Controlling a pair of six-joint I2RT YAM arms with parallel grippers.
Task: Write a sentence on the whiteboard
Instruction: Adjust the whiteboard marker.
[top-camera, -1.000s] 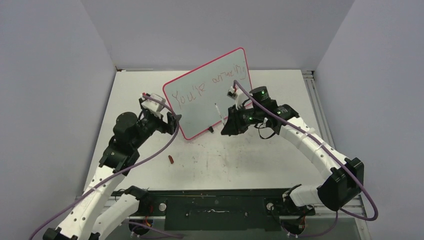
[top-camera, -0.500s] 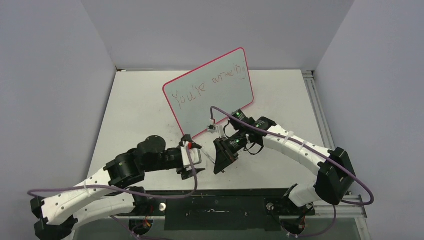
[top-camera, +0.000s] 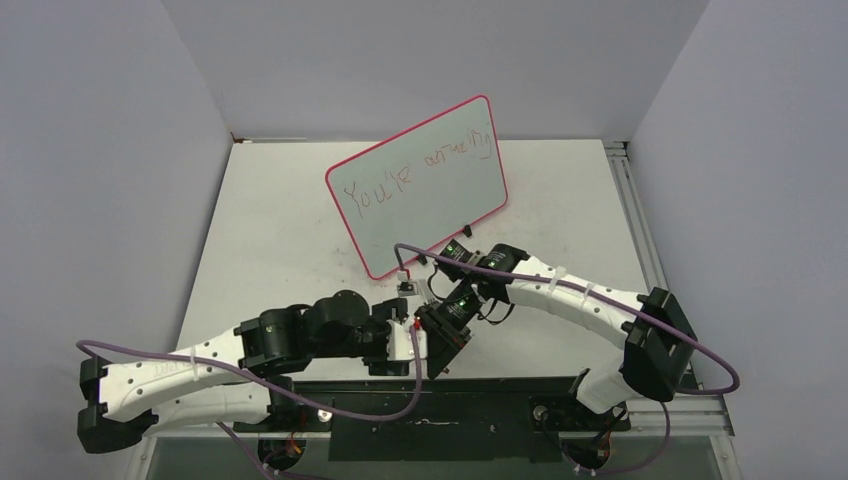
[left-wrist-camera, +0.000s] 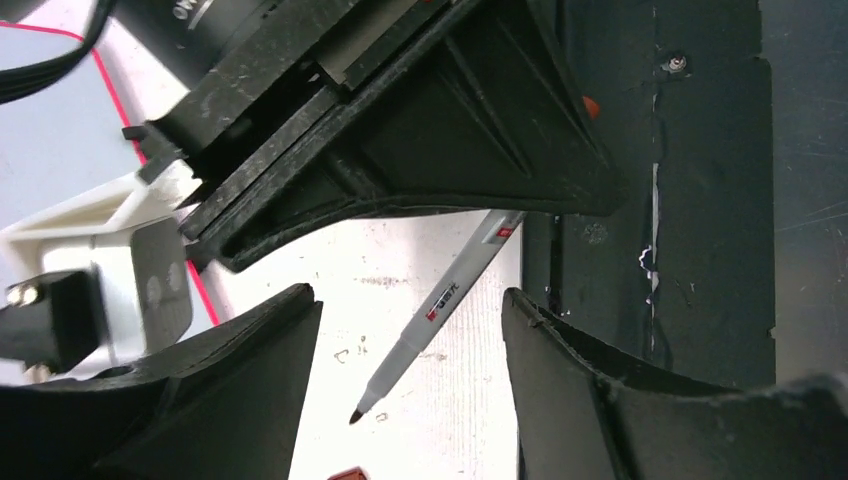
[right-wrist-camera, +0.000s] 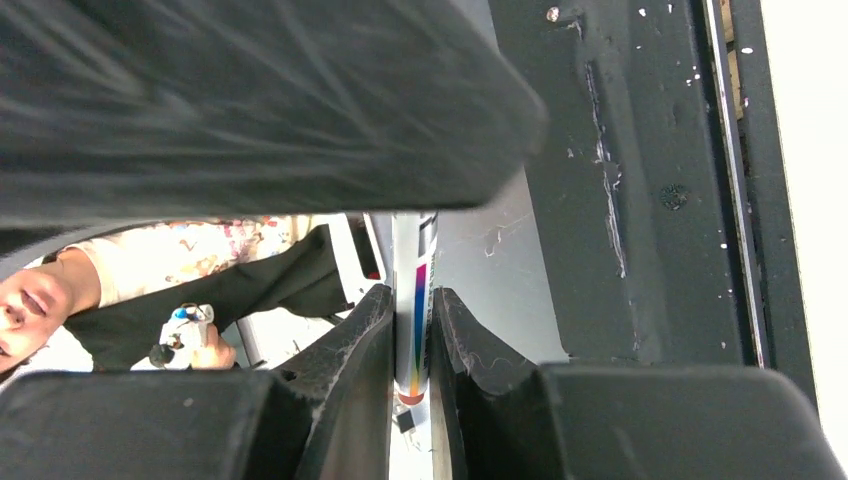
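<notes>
Top external view shows the large pink-rimmed whiteboard (top-camera: 440, 205) standing tilted at upper centre, with the reddish-brown handwritten sentence (top-camera: 378, 192) across its pale face. Both grippers meet at lower centre of the frame, below the board. The right gripper (right-wrist-camera: 413, 300) is clamped on a slim white marker pen (left-wrist-camera: 440, 303). The left gripper (left-wrist-camera: 410, 300) has its jaws spread, the pen's dark tip between them, touching neither.

Left gripper (left-wrist-camera: 410, 300) jaws apart, touching nothing. Marker (left-wrist-camera: 440, 295) sits tilted in the gap between the fingers, bare tip nearer the left finger, upper end clamped in the right gripper (left-wrist-camera: 520, 200) beyond the fingertips. Whiteboard (left-wrist-camera: 60, 120) beyond the left finger.
</notes>
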